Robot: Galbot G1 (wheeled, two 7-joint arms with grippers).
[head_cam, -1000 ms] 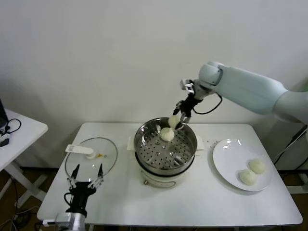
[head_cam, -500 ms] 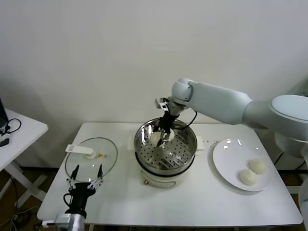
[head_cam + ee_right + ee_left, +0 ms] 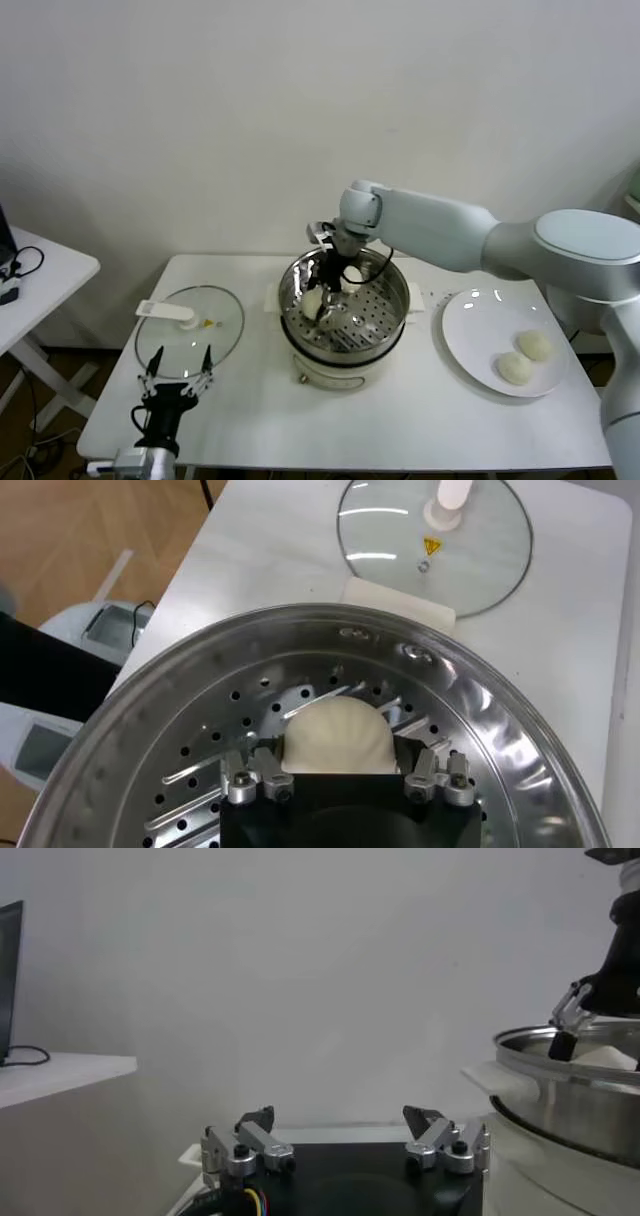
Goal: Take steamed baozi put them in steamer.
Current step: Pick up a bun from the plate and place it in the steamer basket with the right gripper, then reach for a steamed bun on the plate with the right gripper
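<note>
The left gripper (image 3: 178, 377) waited well above the table's (image 3: 250, 420) near left edge, its fingers spread apart with nothing between them, just in front of the glass lid (image 3: 190, 332) lying flat on the table. At the centre stood the steamer (image 3: 345, 312). The right gripper (image 3: 325, 297) reached down inside it over the perforated tray (image 3: 200, 770), its jaws clamped on a bun (image 3: 338, 738) at the tray's left side, low over the tray or on it, I could not tell which. A second bun (image 3: 352, 274) sat on the tray towards the back, behind the gripper. To the right, a plate (image 3: 470, 325) held two more buns (image 3: 526, 357) side by side
</note>
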